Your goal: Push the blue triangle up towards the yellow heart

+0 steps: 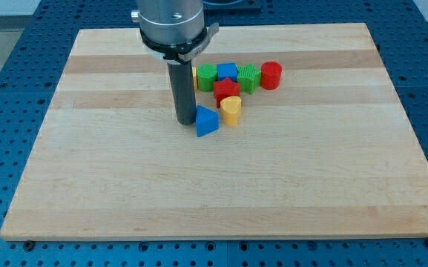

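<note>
The blue triangle [206, 122] lies near the middle of the wooden board [124, 193]. The yellow heart [231, 110] stands just to its upper right, nearly touching it. My tip [184, 121] rests on the board right at the blue triangle's left side, touching or almost touching it. The dark rod rises from there to the arm's grey mount at the view's top.
Above the yellow heart sits a cluster: a red block [226, 90], a green block [207, 76], a blue block [227, 72], a green ribbed block [249, 78], a red cylinder [271, 75]. A yellow block [194, 77] peeks out behind the rod.
</note>
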Available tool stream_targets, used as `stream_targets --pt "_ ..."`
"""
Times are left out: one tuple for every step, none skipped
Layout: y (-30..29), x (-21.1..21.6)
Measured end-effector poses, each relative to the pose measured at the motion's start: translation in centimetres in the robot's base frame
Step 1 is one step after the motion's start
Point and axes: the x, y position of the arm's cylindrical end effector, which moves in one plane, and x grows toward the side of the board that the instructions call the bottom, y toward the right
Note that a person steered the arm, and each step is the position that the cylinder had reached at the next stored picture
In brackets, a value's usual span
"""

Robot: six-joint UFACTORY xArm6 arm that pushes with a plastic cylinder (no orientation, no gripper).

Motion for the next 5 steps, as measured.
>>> stream_targets --pt "0.5 1.1" --pt "0.9 2.3" --pt "1.7 3.6" --pt "2.5 4.6" --pt "3.6 5.2"
